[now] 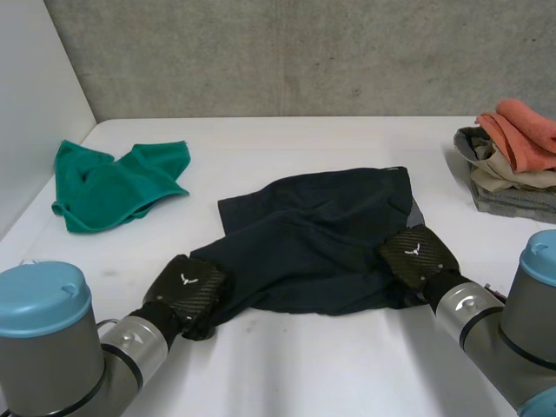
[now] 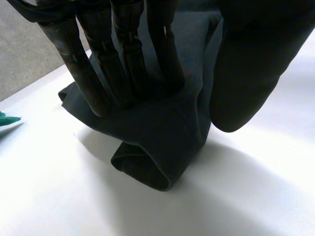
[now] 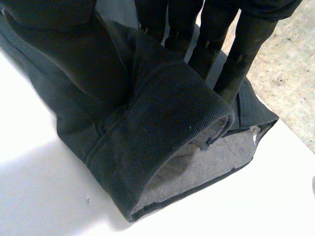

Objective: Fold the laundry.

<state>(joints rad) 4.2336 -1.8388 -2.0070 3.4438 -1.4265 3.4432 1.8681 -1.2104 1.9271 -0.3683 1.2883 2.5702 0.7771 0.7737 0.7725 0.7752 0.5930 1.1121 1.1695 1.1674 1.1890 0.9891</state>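
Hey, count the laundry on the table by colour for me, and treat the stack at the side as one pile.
Dark garment: 1
Green cloth: 1
Mixed stack, orange piece on top: 1
Total: 3

Head view: fingers of left hand (image 1: pixel 185 291) and right hand (image 1: pixel 417 256) are hidden under dark garment (image 1: pixel 317 234). Clothes pile (image 1: pixel 508 174) is cut by picture edge. Right wrist view: fingertips sit hidden behind the garment's raised fold.

No legible text; white emblem (image 1: pixel 187 279) on left hand (image 1: pixel 198 297), right hand (image 1: pixel 426 262).
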